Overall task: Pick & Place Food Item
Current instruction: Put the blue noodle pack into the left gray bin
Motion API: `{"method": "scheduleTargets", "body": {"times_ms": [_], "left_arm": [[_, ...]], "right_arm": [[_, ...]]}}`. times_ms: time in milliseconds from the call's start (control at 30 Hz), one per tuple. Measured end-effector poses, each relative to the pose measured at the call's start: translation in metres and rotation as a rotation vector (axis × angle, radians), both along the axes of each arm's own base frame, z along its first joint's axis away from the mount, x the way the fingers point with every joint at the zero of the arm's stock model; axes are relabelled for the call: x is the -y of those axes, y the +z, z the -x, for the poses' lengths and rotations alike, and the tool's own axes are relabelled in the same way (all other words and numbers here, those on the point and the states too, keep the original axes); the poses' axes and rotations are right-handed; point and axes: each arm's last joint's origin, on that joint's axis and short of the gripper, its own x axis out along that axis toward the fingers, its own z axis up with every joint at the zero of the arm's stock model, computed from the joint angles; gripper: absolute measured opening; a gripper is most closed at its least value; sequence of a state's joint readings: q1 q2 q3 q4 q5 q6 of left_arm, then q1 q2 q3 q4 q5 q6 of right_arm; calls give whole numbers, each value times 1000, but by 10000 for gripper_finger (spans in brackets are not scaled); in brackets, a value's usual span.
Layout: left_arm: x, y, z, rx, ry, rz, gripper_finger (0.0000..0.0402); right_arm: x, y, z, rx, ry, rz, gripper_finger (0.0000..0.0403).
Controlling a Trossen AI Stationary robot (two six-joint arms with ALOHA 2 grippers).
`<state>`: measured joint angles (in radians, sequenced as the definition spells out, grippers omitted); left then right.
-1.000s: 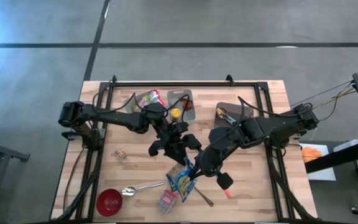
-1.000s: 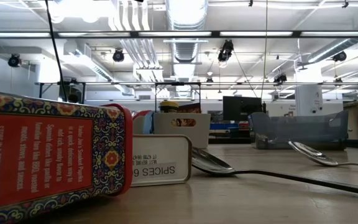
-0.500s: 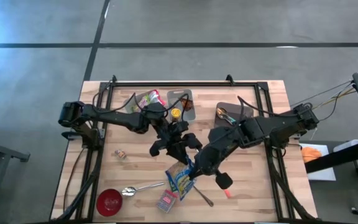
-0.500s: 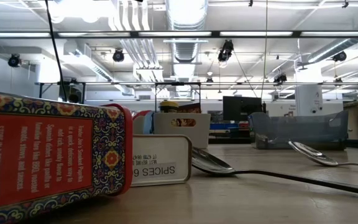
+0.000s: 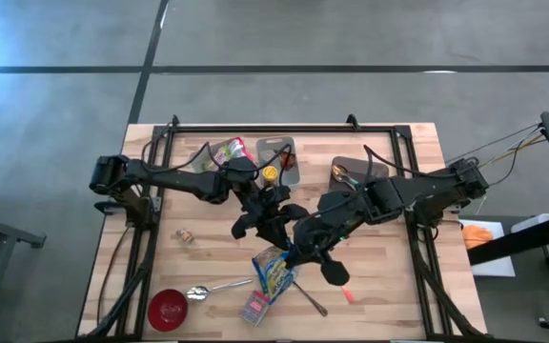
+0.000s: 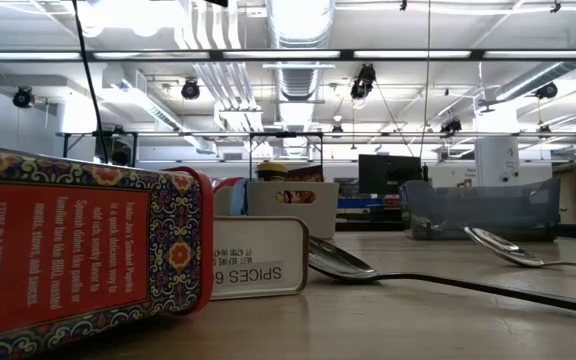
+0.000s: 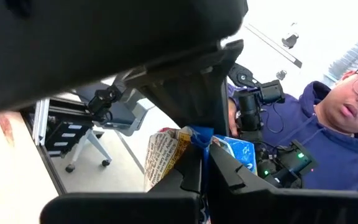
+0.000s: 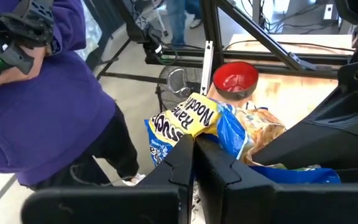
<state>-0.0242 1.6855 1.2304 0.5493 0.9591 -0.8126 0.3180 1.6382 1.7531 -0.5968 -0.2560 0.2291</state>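
Ramen noodle packet [image 5: 274,269], blue-and-yellow crinkly plastic, hangs above the wooden table [image 5: 389,286] mid-front, pinched at its top edge by both closed grippers: left gripper [image 5: 280,238] and right gripper [image 5: 292,255]. Red bowl [image 5: 168,309] near front-left corner.

- Noodle packet [image 5: 274,271] hangs over the table's [image 5: 417,143] centre, pinched by both grippers.
- Left gripper [image 5: 276,235] at its 12 o'clock, right gripper [image 5: 294,257] at its 2 o'clock.
- Bowl [image 5: 168,309] at the packet's 8 o'clock, spoon [image 5: 213,289] between them.
- Tin [image 5: 256,307] at its 6 o'clock.
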Motion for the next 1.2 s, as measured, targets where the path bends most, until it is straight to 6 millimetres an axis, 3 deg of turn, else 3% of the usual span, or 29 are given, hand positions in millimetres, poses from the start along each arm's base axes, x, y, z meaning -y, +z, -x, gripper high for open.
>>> {"method": "scheduleTargets", "body": {"times_ms": [133, 400, 533, 933, 1200], "left_arm": [[0, -1, 1, -16, -29, -3, 0], [0, 3, 6, -19, -36, -18, 0], [-4, 3, 9, -44, -25, -43, 0], [-24, 5, 32, -142, 97, -152, 0], [-41, 19, 64, -178, 248, -289, 0]], "right_arm": [[0, 0, 0, 0, 2, -1, 37], [0, 0, 0, 4, 7, -3, 162], [0, 1, 1, 2, 3, -6, 203], [8, 28, 12, 49, -171, 27, 212], [17, 44, 26, 22, -366, 128, 212]]}}
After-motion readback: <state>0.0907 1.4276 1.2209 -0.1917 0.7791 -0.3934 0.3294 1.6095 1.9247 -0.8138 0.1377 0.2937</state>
